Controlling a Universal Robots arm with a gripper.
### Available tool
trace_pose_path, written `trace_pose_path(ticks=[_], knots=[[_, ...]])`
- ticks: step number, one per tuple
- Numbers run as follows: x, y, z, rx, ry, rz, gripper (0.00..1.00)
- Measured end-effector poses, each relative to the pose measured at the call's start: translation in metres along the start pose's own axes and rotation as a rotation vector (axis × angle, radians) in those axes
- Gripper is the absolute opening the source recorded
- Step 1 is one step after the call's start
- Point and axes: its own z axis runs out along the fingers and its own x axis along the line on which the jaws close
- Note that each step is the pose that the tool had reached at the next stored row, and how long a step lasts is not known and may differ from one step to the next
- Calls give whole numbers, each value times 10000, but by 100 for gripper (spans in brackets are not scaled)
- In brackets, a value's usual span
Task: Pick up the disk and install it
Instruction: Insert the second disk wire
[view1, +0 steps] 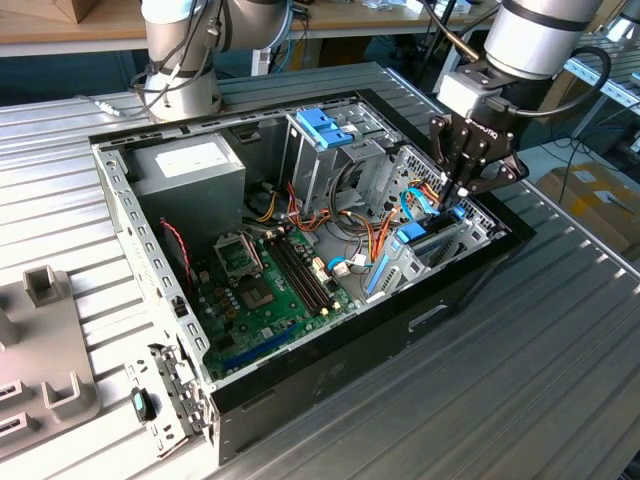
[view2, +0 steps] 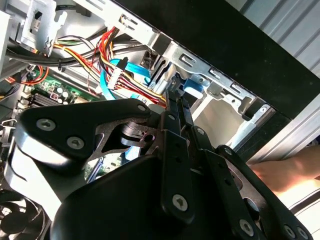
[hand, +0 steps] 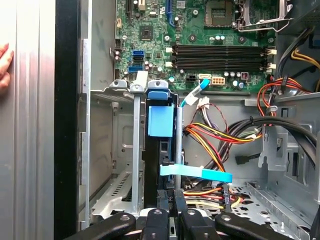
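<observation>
Little readable text, power supply (view1: 190, 165) label too small to read

An open computer case (view1: 300, 370) lies on a ribbed metal table (view1: 520, 400). Inside are a green motherboard (view1: 262, 300), a grey power supply (view1: 190, 165), a blue bracket (view1: 322, 126) atop the drive cage (view1: 325, 165), and red, yellow and orange cables (hand: 215, 137).

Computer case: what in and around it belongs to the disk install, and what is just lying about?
Job: disk, standing in drive bay; gripper above it; computer case.
Lying about: grey fixtures on table, power supply, memory slots.
</observation>
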Motion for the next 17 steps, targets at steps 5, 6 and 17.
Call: trace_pose_path(ticks=[5,6,17], knots=[[1,11,8,1,0,-1,16],[2,12,8,1,1,0,16],[41,20,17,-7,-249,229,16]])
